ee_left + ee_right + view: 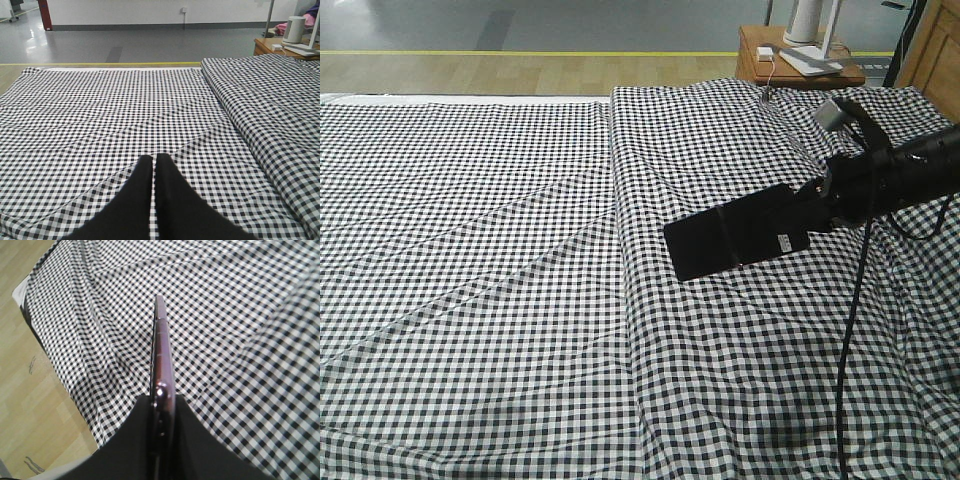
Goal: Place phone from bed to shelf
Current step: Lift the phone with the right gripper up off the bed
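Item 1. Bed (pixel 500 300): black-and-white gingham cloth, spread wide, with long shallow creases across the near and left part. A raised lengthwise fold (pixel 620 190) runs away from the near side towards the far edge.

Item 2. Left end effector (pixel 154 158): held nearly level, facing out across the bed from its near side. Its two black fingers (pixel 135 200) are drawn together with only a thin slit between them, and nothing is in the grip.

Item 3. Phone (pixel 735 235): thin glossy black slab with a small white sticker (pixel 787 241) near the gripped end. It is right of the fold and appears to be held off the cloth. It juts leftward from the right end effector, free end out. In the right wrist view it shows edge-on, with a purplish rim (pixel 161 355).

Item 4. Right end effector (pixel 810 212): clenched on the phone's right end, one finger (pixel 135 435) on each broad face. The black arm and its cable (pixel 855 300) reach in from the right.

Item 5. Table (pixel 760 62): small and brown, beyond the bed's far right corner. It carries a white stand (pixel 810 40); detail is too small to tell.

Item 6. Floor (pixel 520 72): wood planks, then a yellow line and grey beyond.
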